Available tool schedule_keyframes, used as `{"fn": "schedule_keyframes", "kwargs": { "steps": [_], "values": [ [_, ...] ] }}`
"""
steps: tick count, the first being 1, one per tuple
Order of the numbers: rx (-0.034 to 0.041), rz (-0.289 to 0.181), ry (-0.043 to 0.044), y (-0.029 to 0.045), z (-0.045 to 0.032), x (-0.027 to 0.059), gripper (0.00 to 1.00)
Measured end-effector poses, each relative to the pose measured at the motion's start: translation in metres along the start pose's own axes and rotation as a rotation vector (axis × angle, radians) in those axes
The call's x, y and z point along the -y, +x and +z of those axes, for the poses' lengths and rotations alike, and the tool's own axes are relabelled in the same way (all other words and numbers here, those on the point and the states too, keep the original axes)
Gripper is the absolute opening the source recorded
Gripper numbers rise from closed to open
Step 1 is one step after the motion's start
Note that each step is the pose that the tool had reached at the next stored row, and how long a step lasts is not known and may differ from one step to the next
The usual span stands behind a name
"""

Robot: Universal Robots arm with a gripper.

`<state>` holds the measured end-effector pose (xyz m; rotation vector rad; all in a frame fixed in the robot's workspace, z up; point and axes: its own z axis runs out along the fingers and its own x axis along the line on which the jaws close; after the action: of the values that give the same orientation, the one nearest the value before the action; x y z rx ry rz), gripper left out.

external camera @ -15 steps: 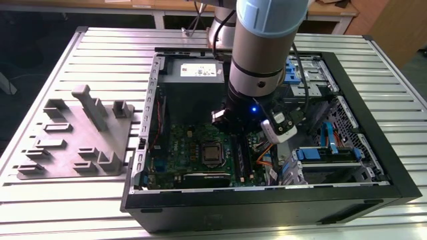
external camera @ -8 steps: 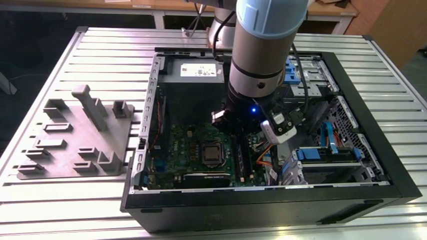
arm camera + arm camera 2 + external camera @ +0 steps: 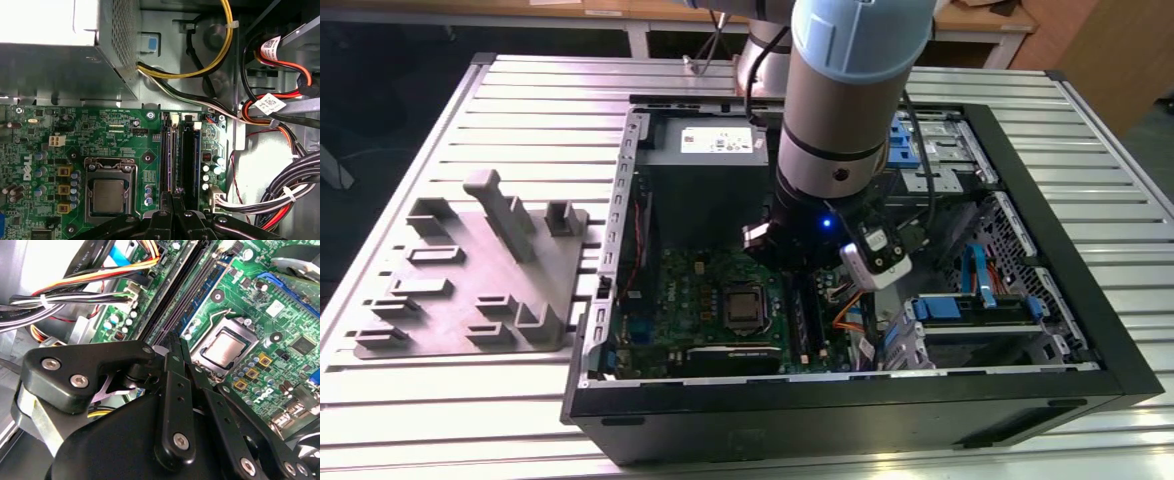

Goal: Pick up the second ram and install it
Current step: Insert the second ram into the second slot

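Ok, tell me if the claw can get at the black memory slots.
Probably yes: the claw sits right over the memory slots, the cables lie off to one side, and nothing shows between them.

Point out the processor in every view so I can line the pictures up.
Exterior view: processor mid-board, toward the exterior view's left of the arm.
First wrist view: processor in its metal frame, beside the black memory slots.
Second wrist view: processor in the same frame, slots alongside.
Shared landmark: those long black slots flank it in every view.
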<state>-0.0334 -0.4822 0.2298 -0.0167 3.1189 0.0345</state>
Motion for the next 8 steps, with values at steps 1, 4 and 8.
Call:
{"fn": "schedule_keyframes", "kwargs": {
  "steps": [1, 4, 8],
  "values": [
    [0.0001, 0.000, -0.0003, 0.0000, 0.0002, 0.0000, 0.08],
    [0.0001, 0.000, -0.0002, 0.0000, 0.0006, 0.0000, 0.08],
    [0.0001, 0.000, -0.0003, 0.0000, 0.0017, 0.0000, 0.08]
  ]
}}
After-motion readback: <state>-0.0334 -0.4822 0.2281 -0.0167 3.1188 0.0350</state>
